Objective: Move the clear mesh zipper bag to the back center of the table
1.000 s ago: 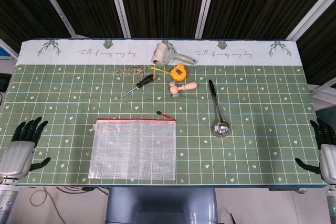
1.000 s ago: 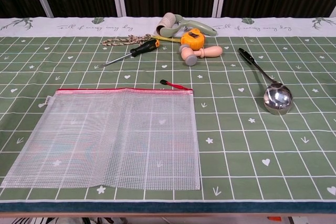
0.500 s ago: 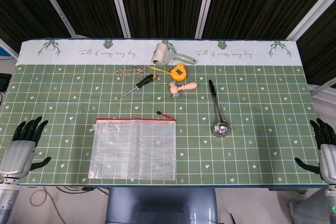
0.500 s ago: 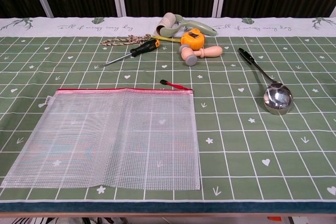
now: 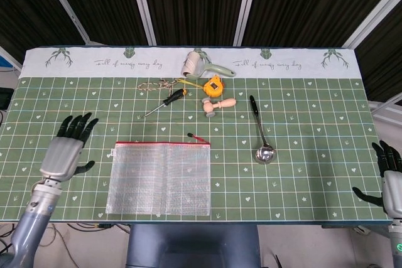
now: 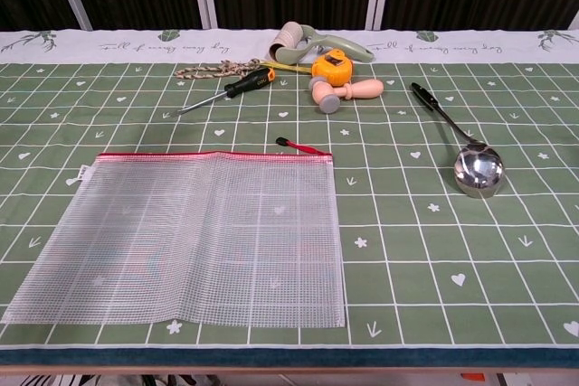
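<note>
Mesh zipper bag [image 5: 159,178] is lying flat at the near edge of the table [image 5: 314,174], left of centre, with its red zipper edge facing the far side and the red pull [image 6: 301,146] sticking out at its far right corner. Nothing is touching it.

Hovering over the table's left part, near the bag's left edge but apart from it, the left hand [image 5: 66,149] is holding nothing, its fingers spread and pointing toward the far side. Off the near right corner, the right hand [image 5: 388,182] is sitting well apart from everything, likewise empty with fingers apart.

Judging by its look, the bag is going to be light, thin and floppy, probably empty, with a slick plastic skin. Lying so flat, it is offering little to pinch from above; the stiffer zipper edge or the left border seems the best place to take hold, perhaps after sliding a corner past the table's near edge.

Crowding the far centre are a lint roller [image 5: 198,65], an orange tape measure [image 5: 214,86], a wooden mallet [image 5: 217,105], a screwdriver [image 5: 164,102] and a tangled chain or cord [image 6: 217,69], so the bag may end up landing on or nudging them. A metal ladle [image 5: 260,131] is resting to the right of centre.
</note>
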Action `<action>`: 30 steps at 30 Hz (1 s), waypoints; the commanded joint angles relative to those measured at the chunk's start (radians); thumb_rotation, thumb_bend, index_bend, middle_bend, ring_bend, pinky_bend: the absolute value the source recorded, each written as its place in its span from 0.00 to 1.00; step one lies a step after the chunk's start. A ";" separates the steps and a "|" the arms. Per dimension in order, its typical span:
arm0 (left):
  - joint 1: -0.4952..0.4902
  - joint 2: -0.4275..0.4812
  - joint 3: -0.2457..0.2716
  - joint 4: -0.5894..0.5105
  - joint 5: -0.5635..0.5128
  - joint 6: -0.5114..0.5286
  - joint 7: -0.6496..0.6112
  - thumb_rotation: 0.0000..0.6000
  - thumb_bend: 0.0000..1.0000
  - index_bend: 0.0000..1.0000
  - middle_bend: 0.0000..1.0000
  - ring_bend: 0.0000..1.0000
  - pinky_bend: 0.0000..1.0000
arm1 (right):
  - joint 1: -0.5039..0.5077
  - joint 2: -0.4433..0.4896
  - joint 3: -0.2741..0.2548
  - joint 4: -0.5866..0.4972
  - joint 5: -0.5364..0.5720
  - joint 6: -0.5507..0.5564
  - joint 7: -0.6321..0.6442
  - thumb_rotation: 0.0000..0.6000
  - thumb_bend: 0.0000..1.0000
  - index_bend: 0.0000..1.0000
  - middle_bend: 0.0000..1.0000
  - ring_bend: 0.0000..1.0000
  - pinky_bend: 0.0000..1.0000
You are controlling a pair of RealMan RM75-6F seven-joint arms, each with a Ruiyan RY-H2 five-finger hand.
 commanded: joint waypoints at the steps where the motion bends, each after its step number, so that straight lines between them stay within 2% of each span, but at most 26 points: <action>1: -0.130 -0.089 -0.090 0.015 -0.127 -0.100 0.112 1.00 0.18 0.16 0.00 0.00 0.00 | 0.000 0.001 0.004 -0.002 0.009 -0.003 0.004 1.00 0.16 0.00 0.00 0.00 0.19; 5: -0.247 -0.181 -0.141 0.083 -0.250 -0.162 0.213 1.00 0.20 0.20 0.01 0.00 0.00 | -0.001 0.004 0.008 -0.007 0.022 -0.009 0.014 1.00 0.16 0.00 0.00 0.00 0.19; 10: -0.366 -0.283 -0.160 0.184 -0.358 -0.207 0.308 1.00 0.22 0.28 0.04 0.00 0.00 | 0.003 0.005 0.009 -0.014 0.028 -0.019 0.018 1.00 0.16 0.00 0.00 0.00 0.19; 14: -0.460 -0.374 -0.165 0.288 -0.441 -0.237 0.372 1.00 0.23 0.35 0.06 0.00 0.00 | 0.004 0.006 0.008 -0.019 0.032 -0.025 0.020 1.00 0.16 0.00 0.00 0.00 0.19; 20: -0.567 -0.490 -0.167 0.420 -0.546 -0.263 0.427 1.00 0.25 0.39 0.07 0.00 0.00 | 0.005 0.010 0.012 -0.024 0.048 -0.037 0.030 1.00 0.16 0.00 0.00 0.00 0.19; 30: -0.705 -0.644 -0.143 0.645 -0.635 -0.322 0.483 1.00 0.26 0.41 0.08 0.00 0.00 | 0.007 0.014 0.014 -0.030 0.059 -0.051 0.043 1.00 0.16 0.00 0.00 0.00 0.19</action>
